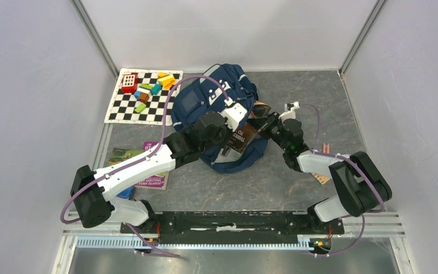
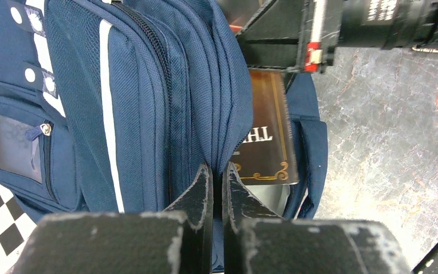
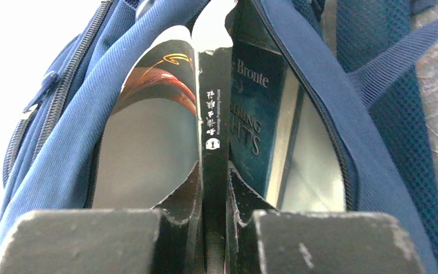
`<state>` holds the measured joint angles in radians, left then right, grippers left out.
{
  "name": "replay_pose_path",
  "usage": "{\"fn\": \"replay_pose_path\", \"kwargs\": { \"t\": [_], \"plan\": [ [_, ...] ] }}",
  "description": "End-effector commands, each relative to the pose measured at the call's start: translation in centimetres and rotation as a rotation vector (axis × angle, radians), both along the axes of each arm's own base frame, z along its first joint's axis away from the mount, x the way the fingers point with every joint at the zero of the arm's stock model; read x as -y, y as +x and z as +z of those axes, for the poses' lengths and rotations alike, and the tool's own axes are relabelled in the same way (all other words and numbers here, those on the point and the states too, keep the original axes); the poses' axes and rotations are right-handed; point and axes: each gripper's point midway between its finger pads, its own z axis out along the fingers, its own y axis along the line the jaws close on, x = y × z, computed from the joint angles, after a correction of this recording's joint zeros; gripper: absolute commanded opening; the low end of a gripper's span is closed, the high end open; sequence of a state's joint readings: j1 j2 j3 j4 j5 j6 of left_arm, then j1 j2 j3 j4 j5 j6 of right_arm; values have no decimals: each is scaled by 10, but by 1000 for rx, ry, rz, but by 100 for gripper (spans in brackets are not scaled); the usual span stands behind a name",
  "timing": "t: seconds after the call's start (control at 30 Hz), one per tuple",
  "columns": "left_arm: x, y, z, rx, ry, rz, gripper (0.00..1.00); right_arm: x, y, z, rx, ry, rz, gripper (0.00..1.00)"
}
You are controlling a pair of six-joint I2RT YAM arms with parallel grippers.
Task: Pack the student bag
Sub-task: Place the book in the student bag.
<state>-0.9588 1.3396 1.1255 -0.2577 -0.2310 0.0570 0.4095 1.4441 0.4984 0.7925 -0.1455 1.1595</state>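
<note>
Black fingers (image 3: 183,197) of the right hand (image 3: 214,171) clamp the thin dark spine of a book (image 3: 212,103) standing in the open mouth of the student bag (image 3: 376,142). Over on the other side, the left hand (image 2: 217,171) is pinched together on a fold of the bag's rim. The navy bag lies slumped mid-tabletop (image 1: 262,188), just beside a chequered mat (image 1: 126,109).

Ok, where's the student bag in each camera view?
Top external: student bag at centre, right of the chequered mat.
Left wrist: fills left and centre, its edge pinched by the left gripper.
Right wrist: its open mouth surrounds the right gripper, shut on a book.
Shared landmark: the grey marbled table.
</note>
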Motion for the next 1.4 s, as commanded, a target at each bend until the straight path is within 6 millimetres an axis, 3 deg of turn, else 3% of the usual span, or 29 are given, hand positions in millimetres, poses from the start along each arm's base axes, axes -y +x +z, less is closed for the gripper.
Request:
{"fn": "replay_pose_path", "kwargs": {
  "t": [0.0,0.27,0.4,0.5,0.6,0.8,0.97,1.03,1.1,1.2,1.37],
  "plan": [
    [20,-4,66,90,-224,-45,2,-18,32,68,216,57,-70,0],
    [22,-4,64,81,-227,-46,2,-50,30,32,148,83,-50,0],
    [18,-2,68,78,-249,-23,2,-48,10,2,83,63,-90,0],
    [16,-1,71,69,-272,-20,2,-43,2,-10,65,69,-119,0],
    [19,-3,71,59,-281,-33,2,-48,7,-7,87,86,-116,0],
    [21,-5,70,51,-288,-49,2,-66,37,19,213,63,-116,0],
    [24,-5,68,38,-295,-55,2,-80,56,13,259,19,-111,0],
    [24,-5,66,34,-291,-56,2,-83,57,7,253,14,-102,6],
    [24,-4,66,34,-288,-53,2,-82,52,3,249,9,-97,21],
    [22,-3,66,37,-287,-46,2,-72,43,-4,234,-14,-110,39],
    [23,-1,63,29,-278,-39,2,-53,26,-12,230,-115,-121,59]
  ]
}}
